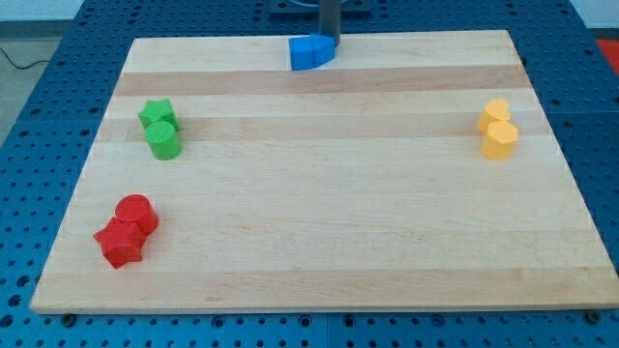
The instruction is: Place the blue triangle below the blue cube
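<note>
The blue triangle (324,50) and blue cube (304,54) touch at the board's (319,242) top edge; no pincer, my tip hidden.

Pale wooden board (319,232) on a blue perforated bench (58,77). At the far edge's middle, two blue blocks (309,52) touching. Near the left edge, two green blocks (160,129); by the near-left corner, two red blocks (127,230); near the right edge, two yellow blocks (498,129).
</note>
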